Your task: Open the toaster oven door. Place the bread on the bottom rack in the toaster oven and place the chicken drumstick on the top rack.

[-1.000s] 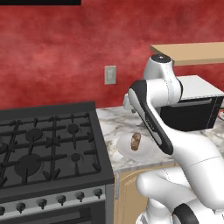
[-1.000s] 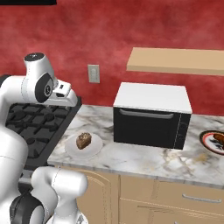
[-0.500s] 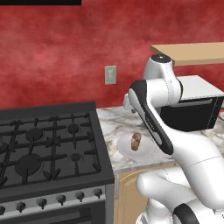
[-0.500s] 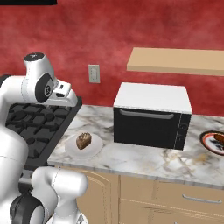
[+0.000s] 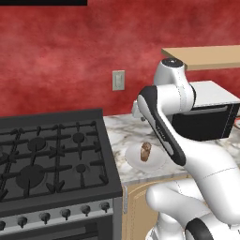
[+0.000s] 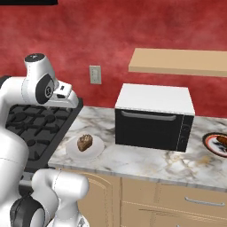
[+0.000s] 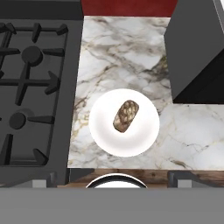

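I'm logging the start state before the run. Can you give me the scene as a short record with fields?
toaster oven door: closed, handle bar along its top
toaster oven: on the marble counter, right of the stove
bread: on a white plate between stove and toaster oven
chicken drumstick: on a dark-rimmed plate right of the toaster oven
gripper: jaws open, holding nothing, above the bread plate

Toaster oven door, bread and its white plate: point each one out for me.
toaster oven door (image 6: 148, 131): right base view, middle of the dark window.
bread (image 7: 126, 116): hand view, middle of the loaf's top.
white plate (image 7: 103, 131): hand view, bare part beside the bread.
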